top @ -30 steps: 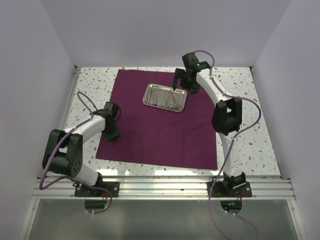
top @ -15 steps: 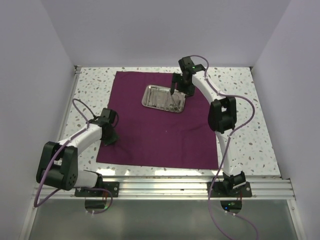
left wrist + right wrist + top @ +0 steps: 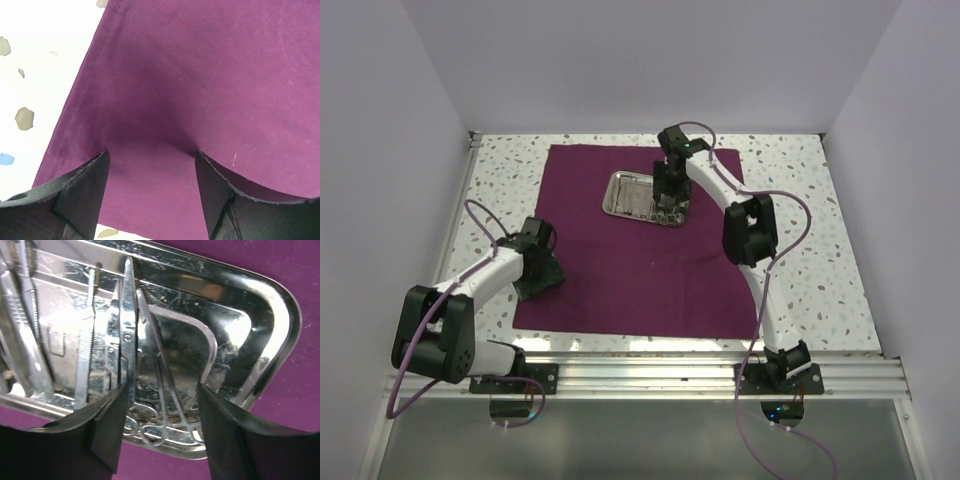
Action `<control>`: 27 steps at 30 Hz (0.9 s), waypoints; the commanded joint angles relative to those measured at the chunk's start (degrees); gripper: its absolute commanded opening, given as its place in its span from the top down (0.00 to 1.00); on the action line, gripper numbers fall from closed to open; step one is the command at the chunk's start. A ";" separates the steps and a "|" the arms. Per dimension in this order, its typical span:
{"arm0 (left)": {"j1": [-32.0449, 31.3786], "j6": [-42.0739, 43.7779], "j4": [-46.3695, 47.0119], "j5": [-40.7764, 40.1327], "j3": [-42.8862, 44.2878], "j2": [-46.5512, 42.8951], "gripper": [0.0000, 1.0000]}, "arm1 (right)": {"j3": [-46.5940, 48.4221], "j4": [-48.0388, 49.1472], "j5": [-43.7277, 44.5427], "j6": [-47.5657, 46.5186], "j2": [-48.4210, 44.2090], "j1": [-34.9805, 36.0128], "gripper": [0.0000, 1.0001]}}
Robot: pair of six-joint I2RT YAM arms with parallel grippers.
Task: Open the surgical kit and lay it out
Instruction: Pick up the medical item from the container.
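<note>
The surgical kit's purple cloth (image 3: 640, 265) lies spread flat on the table. Its steel tray (image 3: 628, 196) sits on the cloth's far half. Thin steel instruments lie crosswise in the tray (image 3: 280, 315), among them ring-handled forceps (image 3: 159, 360) and scissors (image 3: 128, 315). My right gripper (image 3: 667, 203) hangs low over the tray's right end. In the right wrist view the right gripper (image 3: 161, 392) is open, its fingers on either side of the forceps' ring handles and apart from them. My left gripper (image 3: 541, 277) is at the cloth's left edge. It (image 3: 150, 157) is open over bare cloth (image 3: 200, 75).
The speckled tabletop (image 3: 505, 190) shows around the cloth on all sides. White walls close in the left, right and back. An aluminium rail (image 3: 640, 375) carrying both arm bases runs along the near edge. The cloth's hemmed left edge (image 3: 82, 95) lies just left of my left fingers.
My right gripper has moved down over the tray's right end to the instruments, its jaws narrowing. The left arm's elbow has swung down while its gripper stayed at the cloth's left edge.
</note>
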 commanded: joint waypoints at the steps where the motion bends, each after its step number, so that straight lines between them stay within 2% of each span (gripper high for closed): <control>1: -0.06 0.34 -2.16 -0.20 2.90 -0.39 0.27 | 2.98 -2.08 3.73 -1.99 1.13 0.84 0.41; 2: 0.03 0.43 -2.42 -0.20 3.07 -0.30 0.27 | 3.94 -3.39 4.79 -2.25 2.00 1.19 0.46; 5: 0.03 0.96 -2.43 -0.37 3.60 -0.13 0.27 | 5.00 -5.77 10.76 -4.01 2.97 1.81 0.52; 8: 0.03 1.57 -2.34 -0.55 3.78 0.05 0.28 | 2.99 -6.30 13.32 -4.45 2.80 2.25 0.60; 11: 0.03 2.10 -2.34 -0.90 4.22 0.49 0.28 | 2.28 -7.61 14.81 -4.89 4.03 2.69 0.65; 19: 0.03 3.50 -2.08 -1.34 5.88 1.45 0.29 | -0.53 -8.68 13.16 -5.42 6.93 4.89 0.84; 23: 0.03 4.47 -2.16 -1.52 6.68 1.54 0.30 | -1.41 -8.15 12.36 -5.15 7.28 4.97 1.00; 27: 0.03 5.00 -2.07 -1.61 7.64 1.54 0.30 | -0.97 -6.57 12.54 -5.24 3.87 4.89 1.00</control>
